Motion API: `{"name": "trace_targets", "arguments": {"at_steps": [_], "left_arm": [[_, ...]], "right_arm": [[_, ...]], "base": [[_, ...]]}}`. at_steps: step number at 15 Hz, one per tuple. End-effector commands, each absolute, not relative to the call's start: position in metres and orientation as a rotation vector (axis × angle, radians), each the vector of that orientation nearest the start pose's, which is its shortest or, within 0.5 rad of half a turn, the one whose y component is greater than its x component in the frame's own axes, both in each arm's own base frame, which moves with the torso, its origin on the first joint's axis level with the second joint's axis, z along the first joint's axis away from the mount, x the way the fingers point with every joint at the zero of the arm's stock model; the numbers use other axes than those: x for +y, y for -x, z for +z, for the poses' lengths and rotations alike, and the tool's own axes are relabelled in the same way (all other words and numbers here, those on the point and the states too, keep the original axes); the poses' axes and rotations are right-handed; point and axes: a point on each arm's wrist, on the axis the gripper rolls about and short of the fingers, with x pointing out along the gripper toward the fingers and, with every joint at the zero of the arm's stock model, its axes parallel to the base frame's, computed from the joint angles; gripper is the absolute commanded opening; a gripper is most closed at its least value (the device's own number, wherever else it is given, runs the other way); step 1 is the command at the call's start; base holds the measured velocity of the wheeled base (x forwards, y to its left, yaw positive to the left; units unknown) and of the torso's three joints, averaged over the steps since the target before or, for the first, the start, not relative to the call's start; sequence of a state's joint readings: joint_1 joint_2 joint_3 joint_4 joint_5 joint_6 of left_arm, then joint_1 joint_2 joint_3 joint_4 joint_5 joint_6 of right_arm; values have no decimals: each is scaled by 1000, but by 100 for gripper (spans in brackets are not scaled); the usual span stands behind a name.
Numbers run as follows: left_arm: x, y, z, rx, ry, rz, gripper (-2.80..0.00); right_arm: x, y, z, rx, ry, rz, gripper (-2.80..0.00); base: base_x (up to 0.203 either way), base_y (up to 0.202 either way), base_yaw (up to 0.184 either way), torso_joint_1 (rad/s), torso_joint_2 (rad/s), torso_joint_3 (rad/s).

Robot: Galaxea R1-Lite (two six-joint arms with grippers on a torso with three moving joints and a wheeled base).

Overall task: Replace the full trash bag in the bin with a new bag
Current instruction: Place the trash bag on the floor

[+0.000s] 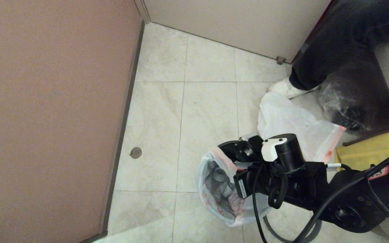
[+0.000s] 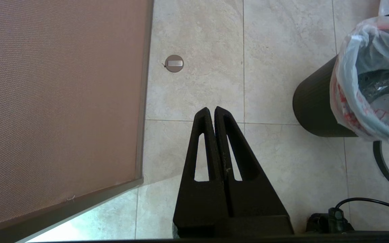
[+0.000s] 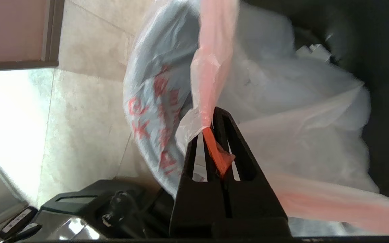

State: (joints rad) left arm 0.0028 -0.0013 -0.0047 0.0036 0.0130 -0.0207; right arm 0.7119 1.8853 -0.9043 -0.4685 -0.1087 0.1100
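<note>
The full trash bag (image 1: 214, 189), white and translucent with red print and grey bottles inside, stands in the black bin (image 2: 312, 104). Its mouth bulges over the bin's top. My right gripper (image 3: 211, 118) is shut on the bag's orange-red drawstring hem (image 3: 214, 148), which runs taut away from the fingers. The right arm reaches over the bin from the right. The new bag (image 1: 292, 125) lies flat on the floor behind the bin. My left gripper (image 2: 211, 109) hangs shut and empty over bare tiles, left of the bin. The grey rim ring (image 2: 387, 168) lies on the floor beside the bin.
A brown partition (image 1: 52, 111) walls off the left side, with a round metal floor stop (image 1: 135, 152) near it. A person's leg and white shoe (image 1: 284, 88) stand at the back right, by a clear bag with dark lumps (image 1: 343, 104) and a yellow bag (image 1: 373, 148).
</note>
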Motion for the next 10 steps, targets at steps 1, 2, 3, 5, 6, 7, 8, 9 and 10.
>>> {"name": "trace_targets", "arguments": {"at_steps": [1,2,3,5,6,7,8,9,10], "left_arm": [[0,23,76,-2,21,17,-280],[0,23,76,-2,21,17,-280],[0,23,76,-2,21,17,-280],[0,23,76,-2,21,17,-280],[0,23,76,-2,21,17,-280],[0,23,76,-1,21,17,-280],[0,23,76,-2,21,17,-280],[0,23,76,-2,21,17,-280],[0,23,76,0,21,17,-280]], "right_arm": [[225,-253,143,482,81,580,-280],[221,-244,164,436,56,595,-280],[219,-238,181,414,42,604,-280],[219,-239,190,419,37,604,-280],[220,-240,192,413,33,606,-280],[221,-239,198,397,26,611,-280],[221,-239,204,381,20,615,-280],[221,-240,209,376,17,614,-280],[221,-245,208,390,22,602,-280]], "base": [[0,0,0,0,0,0],[0,0,0,0,0,0],[0,0,0,0,0,0],[0,0,0,0,0,0],[0,0,0,0,0,0],[0,0,0,0,0,0],[0,0,0,0,0,0],[0,0,0,0,0,0],[0,0,0,0,0,0]]}}
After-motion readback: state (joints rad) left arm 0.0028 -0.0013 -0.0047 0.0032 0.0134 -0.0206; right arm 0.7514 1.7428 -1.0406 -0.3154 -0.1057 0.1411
